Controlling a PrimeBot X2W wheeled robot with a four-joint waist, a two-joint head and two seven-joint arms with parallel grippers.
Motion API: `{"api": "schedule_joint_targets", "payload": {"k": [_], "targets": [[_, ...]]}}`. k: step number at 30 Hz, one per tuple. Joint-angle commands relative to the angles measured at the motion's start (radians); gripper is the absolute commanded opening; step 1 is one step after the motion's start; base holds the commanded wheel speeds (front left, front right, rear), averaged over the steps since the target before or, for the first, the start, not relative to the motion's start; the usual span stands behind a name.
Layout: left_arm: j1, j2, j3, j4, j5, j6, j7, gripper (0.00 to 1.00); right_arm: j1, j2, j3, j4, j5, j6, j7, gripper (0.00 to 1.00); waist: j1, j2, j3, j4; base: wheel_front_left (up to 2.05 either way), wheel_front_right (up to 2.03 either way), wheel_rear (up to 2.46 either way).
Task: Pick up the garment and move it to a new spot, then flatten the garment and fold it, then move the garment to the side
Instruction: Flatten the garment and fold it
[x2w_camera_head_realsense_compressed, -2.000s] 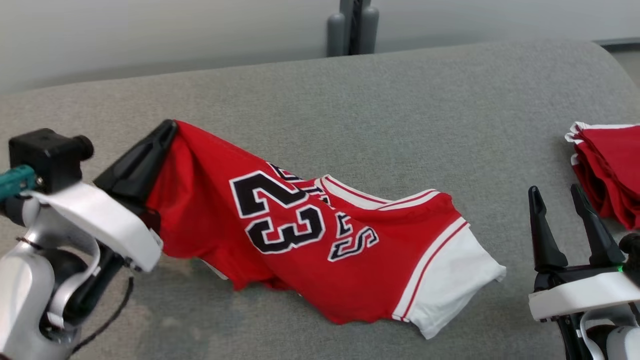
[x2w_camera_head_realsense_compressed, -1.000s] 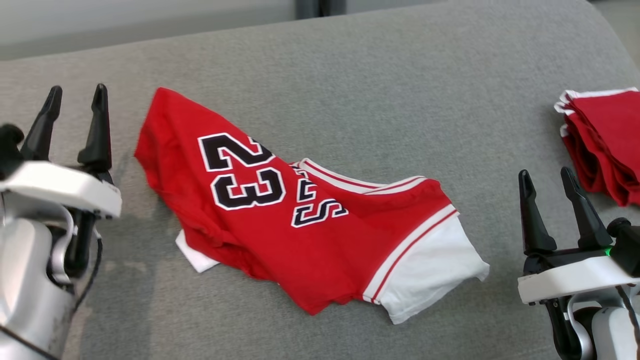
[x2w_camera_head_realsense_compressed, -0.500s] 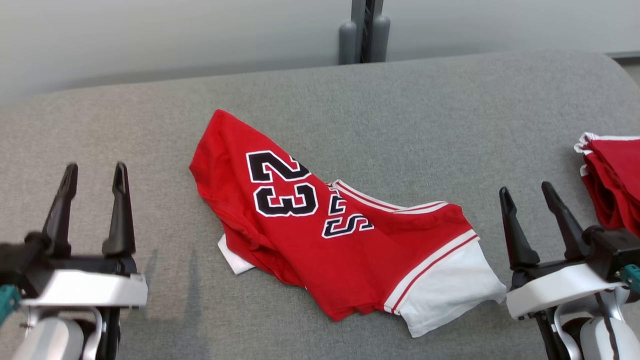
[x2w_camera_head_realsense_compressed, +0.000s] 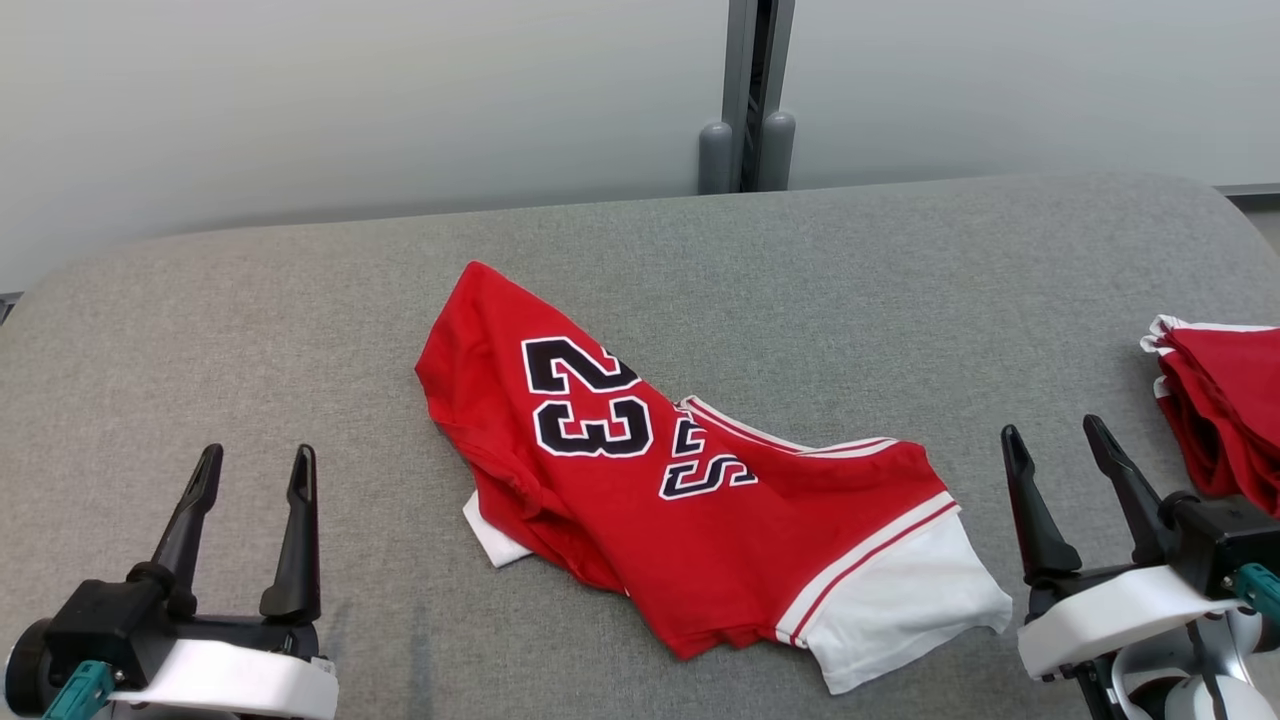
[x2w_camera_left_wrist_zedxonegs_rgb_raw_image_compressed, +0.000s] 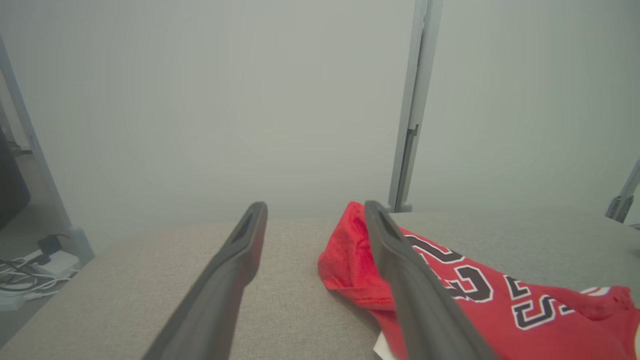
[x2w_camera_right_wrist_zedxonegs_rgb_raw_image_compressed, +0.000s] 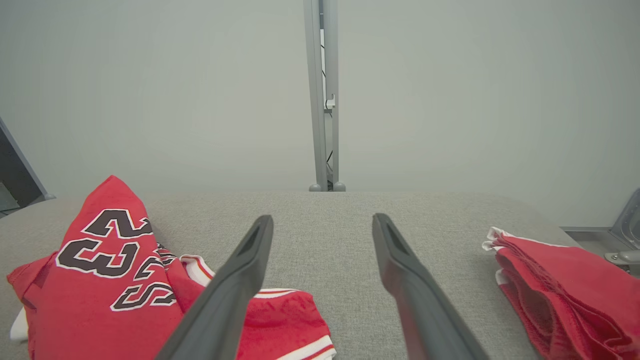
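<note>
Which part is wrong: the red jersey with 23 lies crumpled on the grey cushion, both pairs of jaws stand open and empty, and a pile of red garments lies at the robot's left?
The side is wrong: the pile of red garments lies at the robot's right, as the head view shows. The red jersey, the grey cushion and the open, empty jaws are as stated.

A grey fabric-covered surface (x2w_camera_head_realsense_compressed: 800, 260) with rounded corners is stretching out before a pale, evenly lit wall (x2w_camera_head_realsense_compressed: 300, 100). A grey metal post (x2w_camera_head_realsense_compressed: 757, 80) is rising behind its far edge, and cables (x2w_camera_left_wrist_zedxonegs_rgb_raw_image_compressed: 22, 280) are lying on the floor (x2w_camera_left_wrist_zedxonegs_rgb_raw_image_compressed: 35, 240) at the left wrist view's left
</note>
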Motion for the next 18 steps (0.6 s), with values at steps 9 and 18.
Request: {"api": "schedule_joint_targets", "payload": {"k": [9, 18], "targets": [[-0.033, -0.008, -0.025, 0.011, -0.007, -0.012, 0.011, 1.0, 0.013, -0.004, -0.002, -0.022, 0.014, 0.0, 0.01, 1.0, 0.0, -0.0001, 0.003, -0.003, 0.0, 0.0, 0.0], [-0.139, -0.004, -0.133, 0.044, -0.036, -0.1, 0.178, 1.0, -0.004, -0.004, 0.017, -0.033, 0.027, 0.0, 0.016, 1.0, 0.0, -0.0001, 0.045, -0.036, 0.0, 0.0, 0.0]]}}
